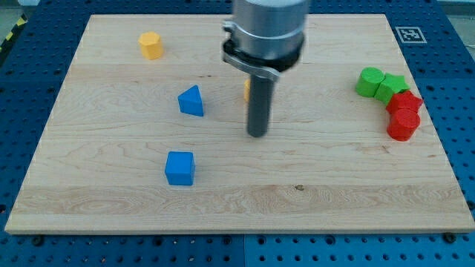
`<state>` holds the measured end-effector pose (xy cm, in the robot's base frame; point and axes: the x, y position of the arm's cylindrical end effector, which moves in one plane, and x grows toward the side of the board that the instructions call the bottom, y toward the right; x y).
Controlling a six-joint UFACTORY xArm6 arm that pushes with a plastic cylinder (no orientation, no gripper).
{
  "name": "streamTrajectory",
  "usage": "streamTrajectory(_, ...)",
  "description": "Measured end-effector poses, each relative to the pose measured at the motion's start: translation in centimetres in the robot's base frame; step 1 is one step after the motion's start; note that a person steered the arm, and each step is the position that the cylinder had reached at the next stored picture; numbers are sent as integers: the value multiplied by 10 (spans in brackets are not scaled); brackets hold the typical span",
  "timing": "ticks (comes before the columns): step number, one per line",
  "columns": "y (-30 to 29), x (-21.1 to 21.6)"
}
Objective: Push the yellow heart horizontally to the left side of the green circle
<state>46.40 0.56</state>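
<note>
**Rod stands mid-table, yellow block half hidden behind it**

While the rod stands upright near the middle of the table [104,185], my tip [257,135] rests on bare wood, touching no block. There is no gripper on this arm, only the rod, so nothing is pinched or held. Just behind the rod, on its left edge, a sliver of a yellow block [246,90] shows; most of it is hidden, so its shape cannot be told. The blue triangle [191,101] lies left of the tip, and the blue cube [180,167] sits nearer and further left. A yellow hexagon [151,45] lies far left. Well apart on the right, the green circle [369,81] touches a green star [391,87], with two red blocks [404,119] packed just beside them on the near side.
</note>
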Motion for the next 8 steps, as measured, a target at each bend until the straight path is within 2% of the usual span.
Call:
streamTrajectory(3, -4, -58)
streamTrajectory(7, 76, -60)
streamTrajectory(8, 67, -79)
